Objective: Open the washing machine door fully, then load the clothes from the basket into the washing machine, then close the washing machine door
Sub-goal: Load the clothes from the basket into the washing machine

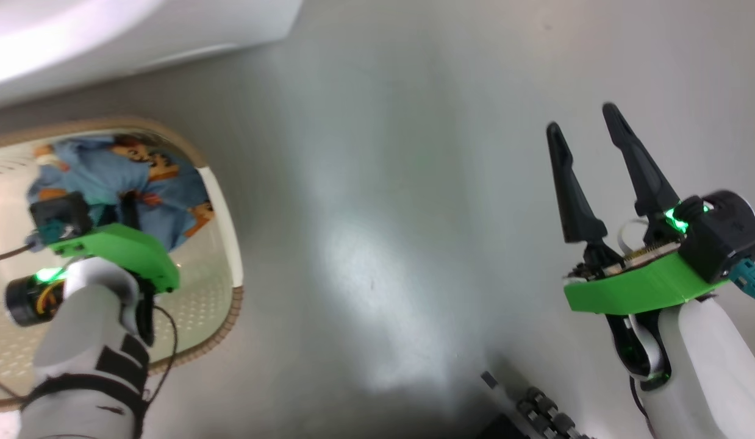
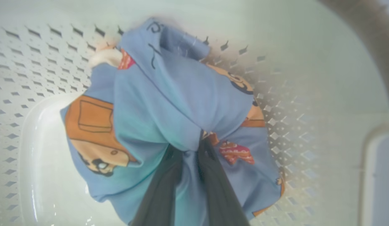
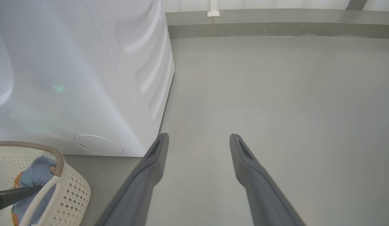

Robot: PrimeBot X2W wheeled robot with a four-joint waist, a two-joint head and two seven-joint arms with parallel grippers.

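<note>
Clothes (image 2: 169, 103) lay pinched in my left gripper (image 2: 188, 149), inside the basket (image 1: 222, 201) — right gripper (image 1: 582, 122) wide, empty, well apart.

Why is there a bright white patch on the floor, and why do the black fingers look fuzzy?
Head view: the glossy floor bounces light back as a pale glare streak. Left wrist view: the left gripper sits right by the lens, so it blurs where it pinches the clothes in the basket. Right wrist view: sharper, with a faint green glint on the washing machine.

Blue cartoon-print clothes (image 2: 169, 103), cream basket (image 2: 24, 62)
</note>
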